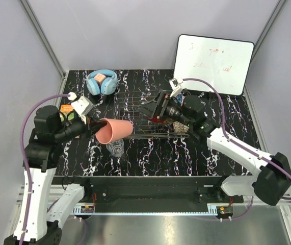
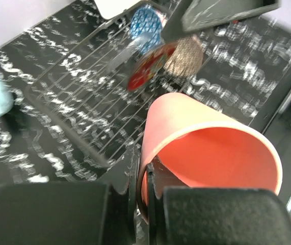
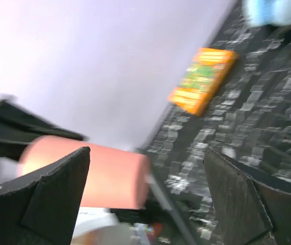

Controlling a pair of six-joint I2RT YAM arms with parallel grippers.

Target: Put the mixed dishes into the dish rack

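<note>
Sideways at the left of the top view, the pink cup [image 1: 114, 131] is off the bench [image 1: 186, 153], pinched by its rim in the left hand [image 1: 94, 125]. The left wrist view shows that hand closed tight on the rim, one finger inside the mouth and one outside. The cup's base points right, over the left edge of the rack [image 1: 135, 104], the wire grid at the middle of the frame. Just below the cup in the picture, a clear glass [image 1: 115, 148] sits on the bench, outside the rack. Right of centre, the right hand [image 1: 144, 111] hovers above the rack with its fingers spread wide and nothing between them. At the rack's right end, the left wrist view shows a red plate [image 2: 150, 69] standing tilted, a blue bowl [image 2: 148, 23] behind it and a cream bowl [image 2: 186, 53] beside it. Blue headphones [image 1: 102, 81] sit at the upper left of the bench, a whiteboard [image 1: 214, 64] leans at the upper right, and an orange box [image 3: 204, 79] lies near the left edge.
</note>
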